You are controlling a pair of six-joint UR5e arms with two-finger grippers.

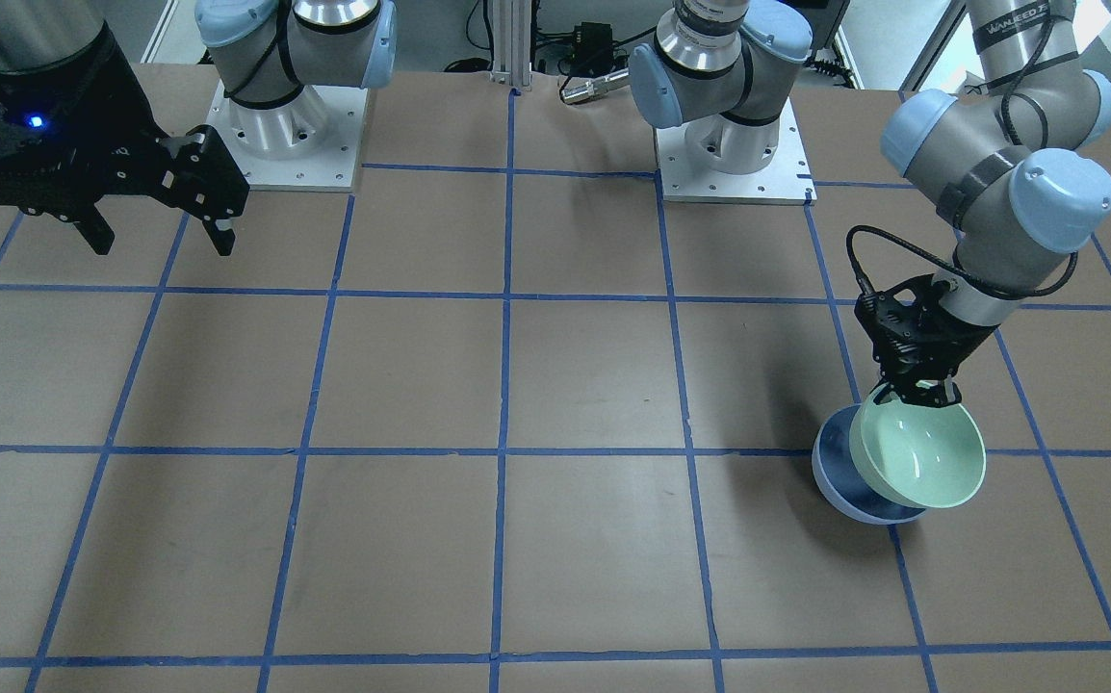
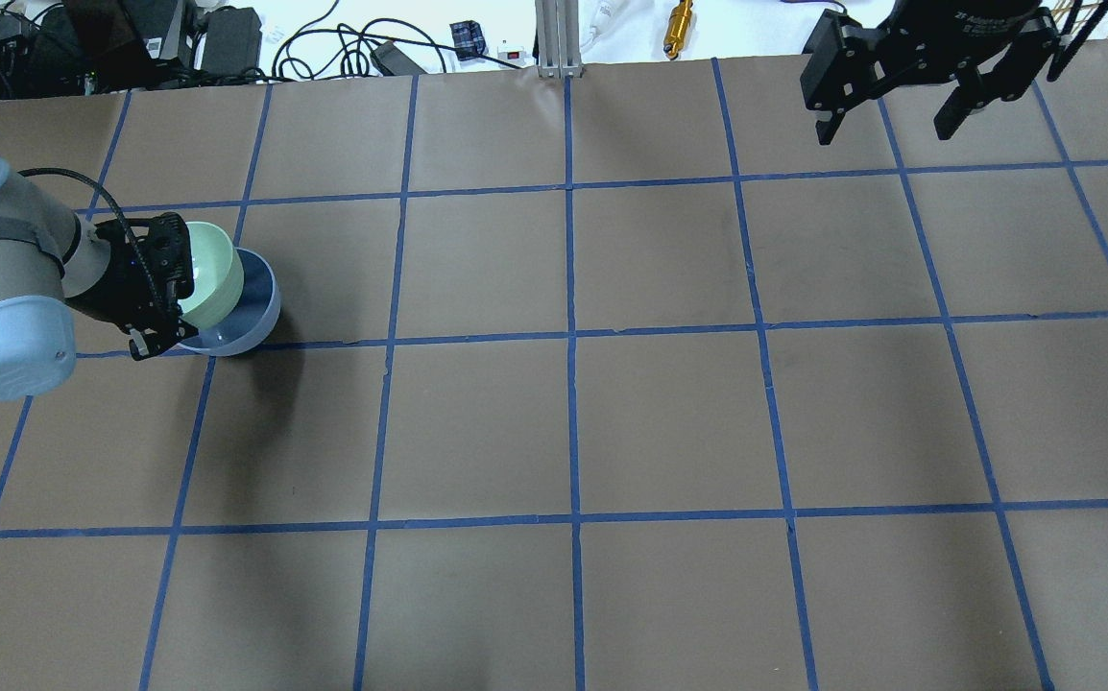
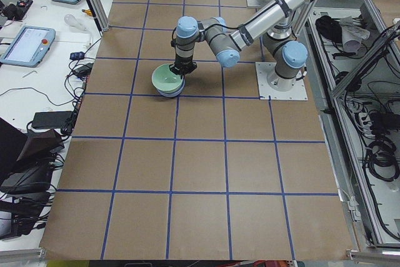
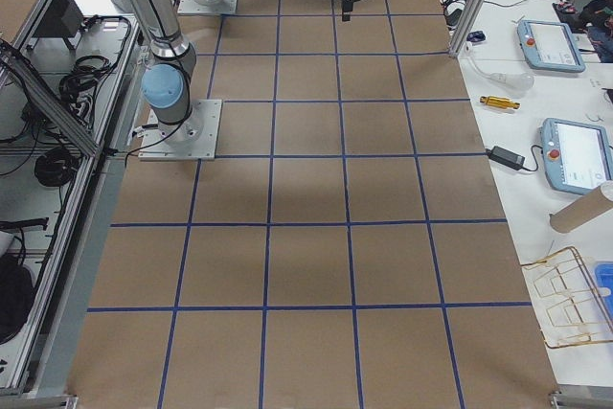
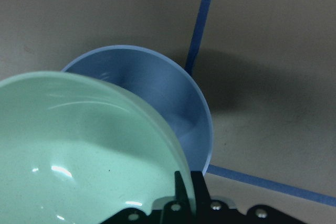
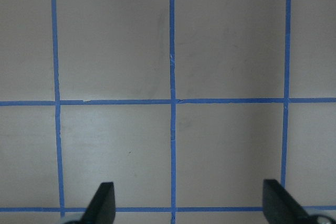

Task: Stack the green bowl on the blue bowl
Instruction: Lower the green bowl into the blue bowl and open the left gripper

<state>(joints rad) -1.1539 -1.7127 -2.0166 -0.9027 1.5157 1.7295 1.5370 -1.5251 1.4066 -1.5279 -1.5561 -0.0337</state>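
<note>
Stacking under way: a pale mint green bowl (image 1: pixel 921 460) hangs tilted above the blue bowl (image 1: pixel 833 460), gripped at its raised rim by the left gripper (image 1: pixel 917 393), whose jaws are closed tight on the thin lip. The green bowl's lower edge dips into the blue bowl's mouth and hides most of it in the front-facing view, leaving only a crescent of blue showing. Whether the two glazed surfaces touch cannot be told. The blue bowl rests on the table (image 1: pixel 555 385), just beside a crossing of the blue tape lines (image 1: pixel 503 375) that divide the flat, matt brown tabletop into squares. Both bowls are round, smooth and glossy. The green one has a thin lighter rim, and small white glints lie on its curved inside. The blue one has a periwinkle interior and a whitish outer wall, seen best from overhead. The left arm's grey tube and pale blue joint caps stand over the blue bowl. The right gripper (image 1: pixel 163 241), black and angular, hangs well apart from the blue bowl toward the table's opposite end, its two fingers spread wide, with taped tabletop visible between them in its wrist view.
</note>
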